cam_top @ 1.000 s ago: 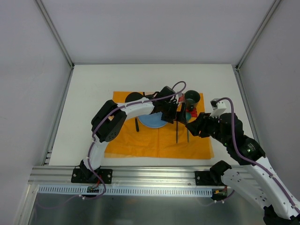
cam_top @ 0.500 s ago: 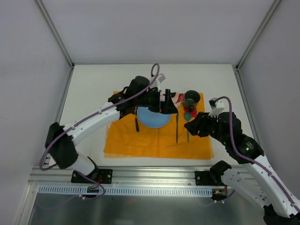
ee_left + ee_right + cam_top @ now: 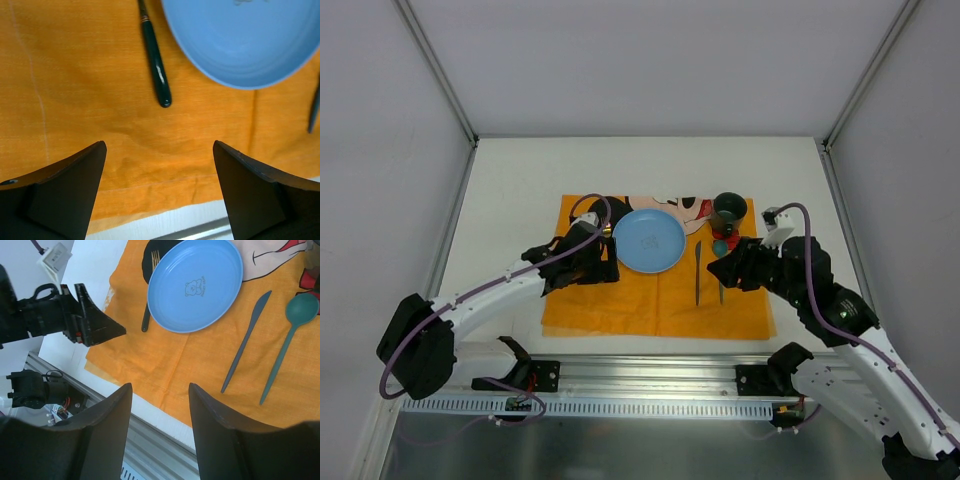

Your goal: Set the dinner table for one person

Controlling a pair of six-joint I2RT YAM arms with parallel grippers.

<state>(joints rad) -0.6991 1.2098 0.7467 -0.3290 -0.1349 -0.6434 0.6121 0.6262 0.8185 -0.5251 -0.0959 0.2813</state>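
Left wrist view: left gripper (image 3: pixel 159 145) gapes wide, empty, over the orange placemat (image 3: pixel 75 90) at lower frame; right wrist view: right gripper (image 3: pixel 160 387) half-parted, holding nothing.

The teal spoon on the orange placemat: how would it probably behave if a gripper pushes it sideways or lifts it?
The teal spoon looks like thin moulded plastic, so probably light and stiff. With its long narrow handle, a sideways push would likely swing it around rather than roll it. The cloth placemat may grip or wrinkle.

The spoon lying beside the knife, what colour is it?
The spoon is teal green, bowl and handle alike. It shows best in the right wrist view.
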